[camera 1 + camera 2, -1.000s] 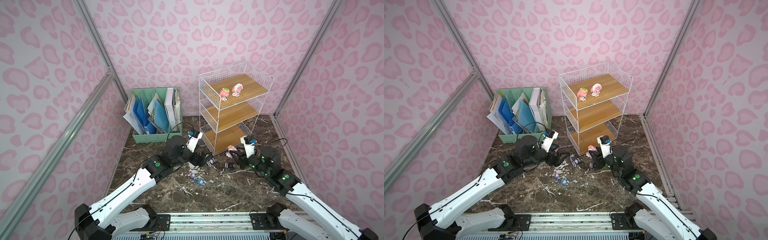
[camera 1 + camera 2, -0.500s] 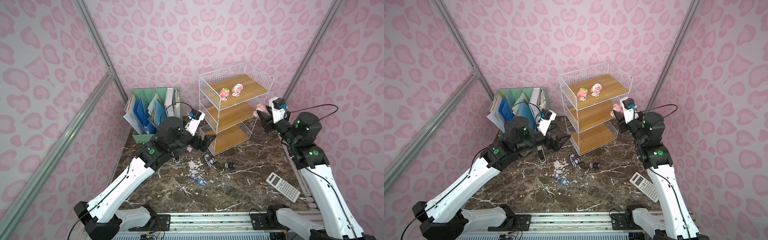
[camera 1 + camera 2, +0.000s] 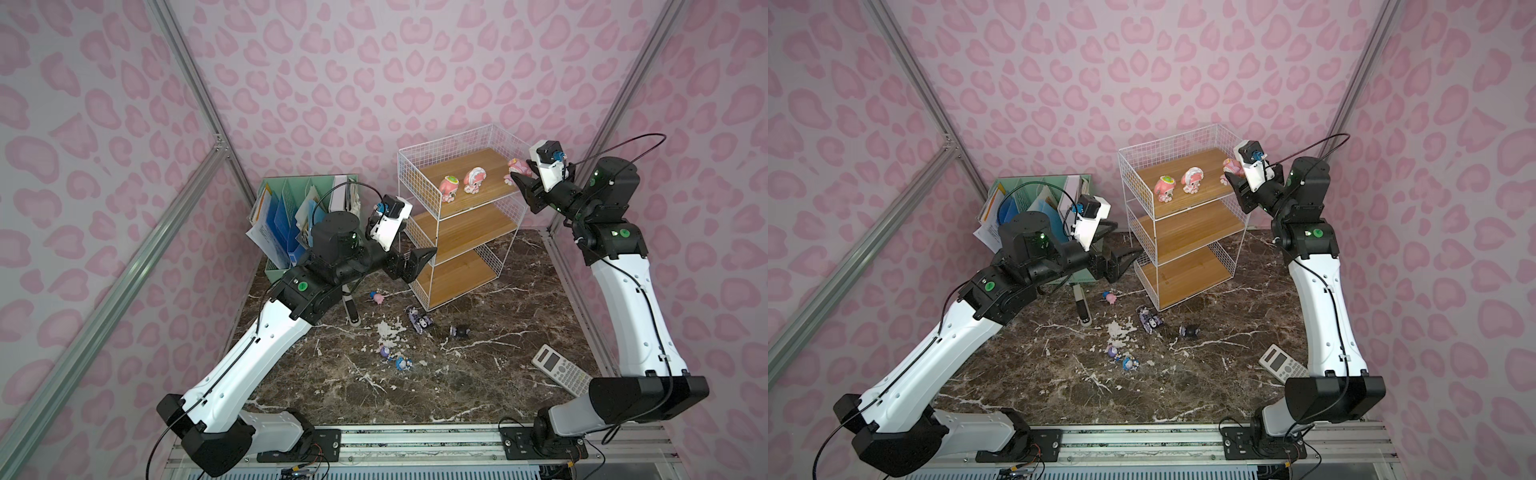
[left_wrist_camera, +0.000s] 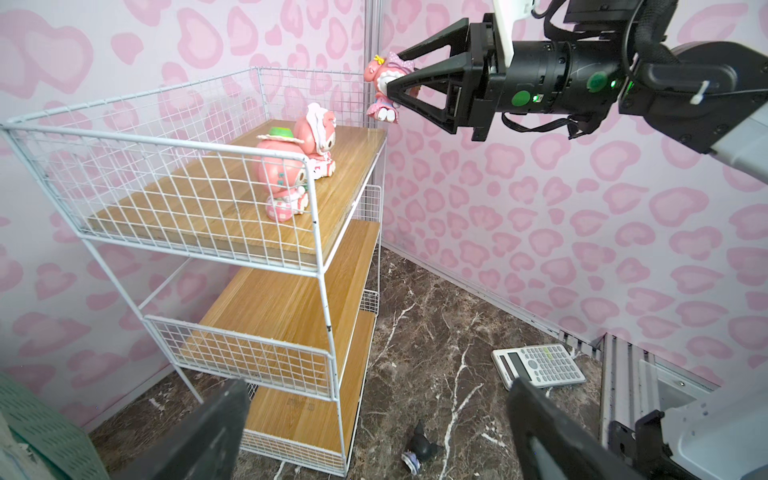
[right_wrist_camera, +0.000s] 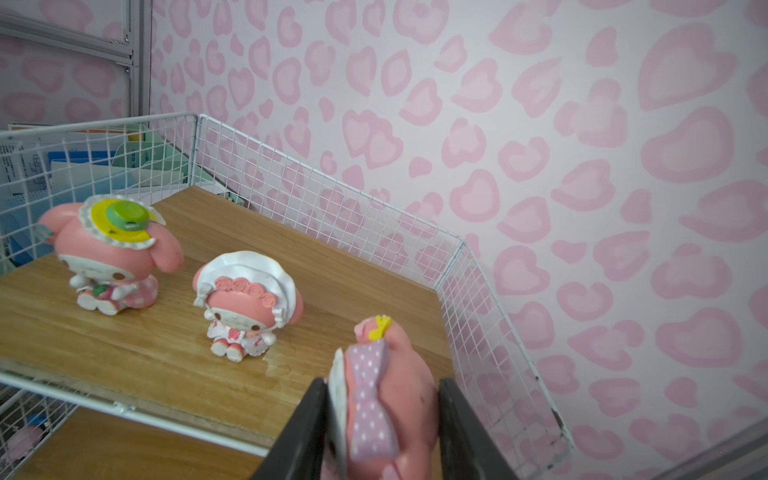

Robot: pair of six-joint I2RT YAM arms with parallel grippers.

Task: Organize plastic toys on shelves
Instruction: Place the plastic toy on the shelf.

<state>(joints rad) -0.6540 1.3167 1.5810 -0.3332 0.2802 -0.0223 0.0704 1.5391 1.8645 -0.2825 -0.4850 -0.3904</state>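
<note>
Since half a second ago the right arm has lifted from beside the middle board to the top of the rack [image 3: 419, 183], and a second ago both arms were low over the table [image 3: 478, 386]. The right claw [image 4: 394, 71] is closed on a pink doll [image 4: 376, 70] with a purple spotted bow; the right wrist view shows its two fingers [image 5: 299, 436] pressed against the doll's sides. The doll hangs in the air at the right end of the top board [image 3: 486, 166], clear of the wood. Two other pink dolls [image 3: 449, 188] [image 3: 474, 179] stand on that board as before. The left claw [image 3: 417, 261] has risen off the table and hangs by the rack's lower left side, spread wide and empty. The middle and bottom boards are bare. On the table lie a small pink toy [image 3: 377, 297], dark toys [image 3: 417, 322] [image 3: 458, 331], and tiny purple [image 3: 385, 351] and blue ones [image 3: 402, 363], none shifted. The calculator [image 3: 561, 369], hidden a second ago, lies near the right arm.
</note>
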